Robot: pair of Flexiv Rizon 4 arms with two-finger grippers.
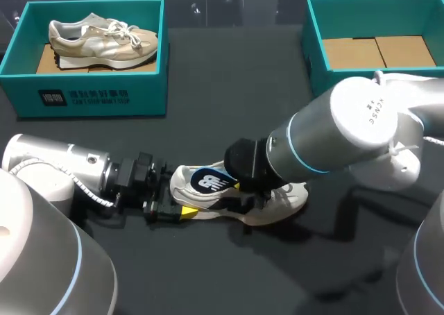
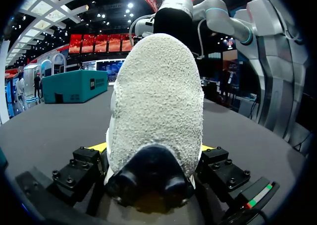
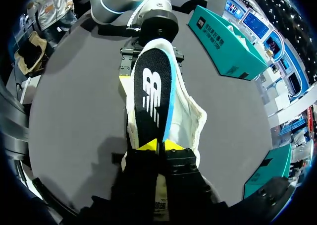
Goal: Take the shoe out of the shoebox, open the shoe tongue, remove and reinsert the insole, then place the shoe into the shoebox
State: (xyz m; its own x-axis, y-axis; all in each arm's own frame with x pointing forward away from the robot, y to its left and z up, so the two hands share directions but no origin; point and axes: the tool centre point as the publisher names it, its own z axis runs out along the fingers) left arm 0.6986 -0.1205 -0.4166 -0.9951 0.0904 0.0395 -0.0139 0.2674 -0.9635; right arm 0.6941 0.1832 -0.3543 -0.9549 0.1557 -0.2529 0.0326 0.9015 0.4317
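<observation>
A white and cream shoe (image 1: 281,202) lies on the dark table, with its heel (image 2: 156,101) towards my left arm. My left gripper (image 1: 182,211) has a yellow-tipped finger on each side of the heel (image 2: 151,148), so it is shut on the shoe. A black insole (image 3: 152,96) with a white logo and a blue edge sticks up out of the shoe (image 3: 187,123). My right gripper (image 3: 159,145) is shut on the insole's near end, and in the head view it sits over the shoe's opening (image 1: 241,189).
At the back left a teal shoebox (image 1: 90,93) holds a beige shoe (image 1: 104,37). A second teal box (image 1: 313,58) with a cardboard floor stands at the back right. My right arm (image 1: 361,128) hangs over the table's right half.
</observation>
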